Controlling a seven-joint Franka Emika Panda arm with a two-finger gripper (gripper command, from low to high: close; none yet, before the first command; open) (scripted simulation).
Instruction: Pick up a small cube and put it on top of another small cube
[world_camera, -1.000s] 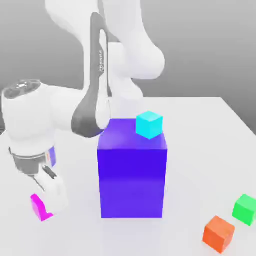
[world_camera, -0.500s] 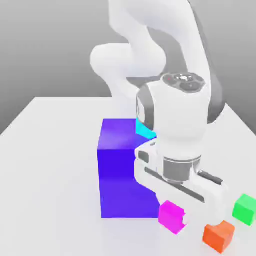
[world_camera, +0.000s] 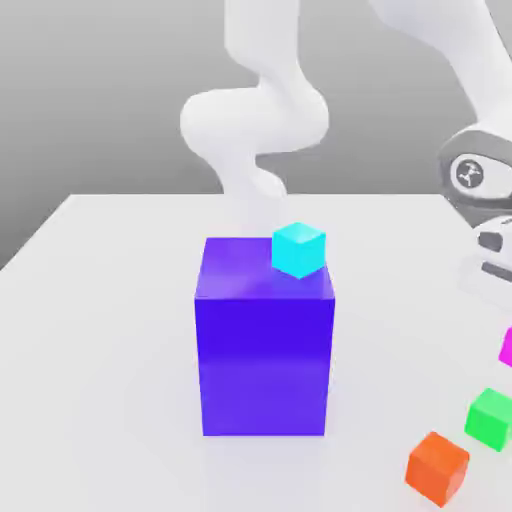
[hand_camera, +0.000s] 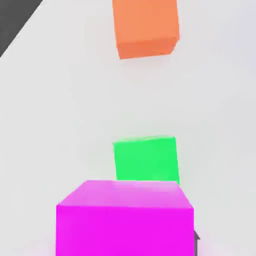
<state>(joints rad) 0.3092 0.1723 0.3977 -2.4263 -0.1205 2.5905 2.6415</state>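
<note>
Magenta cube (hand_camera: 125, 217) clamped in the gripper, raised above the counter (world_camera: 100, 300) over the green cube (world_camera: 490, 417), near the orange cube (world_camera: 437, 467). Cyan cube (world_camera: 298, 249) atop blue-purple block (world_camera: 264, 350).

A big blue-purple block (world_camera: 263, 340) stands in the middle of the white table (world_camera: 100, 330). A little cyan cube (world_camera: 299, 249) sits on top of it, at its two o'clock corner. At four o'clock from the block lie a green cube (world_camera: 490, 417) and an orange cube (world_camera: 438, 467). A bit of pink cube (world_camera: 507, 346) peeks in above the green one. The white robot arm (world_camera: 262, 110) bends behind.
</note>
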